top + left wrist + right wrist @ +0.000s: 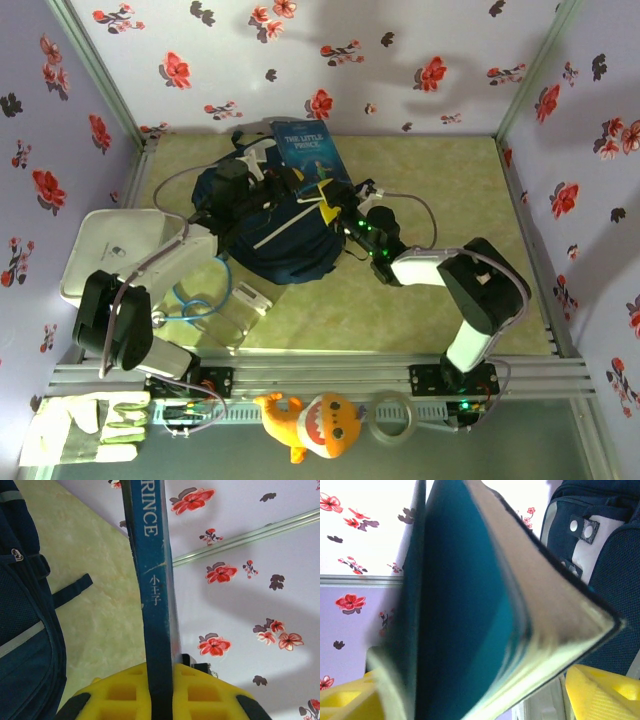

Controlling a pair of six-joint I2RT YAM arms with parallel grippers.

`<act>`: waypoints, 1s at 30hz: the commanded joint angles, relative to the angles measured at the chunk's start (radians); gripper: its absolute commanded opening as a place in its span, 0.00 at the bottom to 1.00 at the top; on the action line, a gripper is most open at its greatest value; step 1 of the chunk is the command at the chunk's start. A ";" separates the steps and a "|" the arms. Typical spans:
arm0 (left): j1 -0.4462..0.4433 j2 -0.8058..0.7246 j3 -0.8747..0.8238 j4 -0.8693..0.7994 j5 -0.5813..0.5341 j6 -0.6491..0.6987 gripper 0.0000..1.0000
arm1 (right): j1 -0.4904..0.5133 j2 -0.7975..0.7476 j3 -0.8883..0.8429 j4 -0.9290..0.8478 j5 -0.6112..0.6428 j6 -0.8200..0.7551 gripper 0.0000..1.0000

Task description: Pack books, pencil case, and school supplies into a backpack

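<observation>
The left end effector [161, 695] clamps the bright-blue thin book [152, 555] at its spine (lettering legible in the left wrist view). The right wrist view alone shows fanned pages, with the right end effector [470, 695] wide astride them. Overhead, the book stands at the far edge of the navy fabric backpack [285, 245] on the bench [450, 180].

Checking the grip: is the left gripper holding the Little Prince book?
Yes, the left gripper is closed on the lower spine of the book.

The left arm [165, 258] and right arm [432, 268] both reach forward and inward. The left gripper [161, 672] is clamped on a thin bright-blue book [152, 555]. The right gripper [470, 690] has its yellow fingers [600, 690] spread wide.
</observation>
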 commanded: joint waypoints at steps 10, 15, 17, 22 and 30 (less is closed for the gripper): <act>-0.008 -0.027 -0.024 0.113 0.016 -0.020 0.00 | 0.005 0.009 0.022 0.139 0.046 0.009 0.58; -0.006 -0.015 0.001 0.048 0.011 0.013 0.02 | 0.003 -0.041 0.025 0.078 0.033 -0.059 0.37; -0.005 -0.006 0.012 0.027 0.009 0.022 0.04 | 0.003 -0.065 0.026 0.031 0.034 -0.086 0.30; -0.001 -0.001 0.009 -0.012 -0.006 0.043 0.25 | 0.003 -0.123 0.015 -0.071 0.054 -0.144 0.17; 0.063 -0.009 0.049 -0.381 -0.149 0.349 0.84 | -0.001 -0.230 -0.046 -0.212 0.092 -0.276 0.12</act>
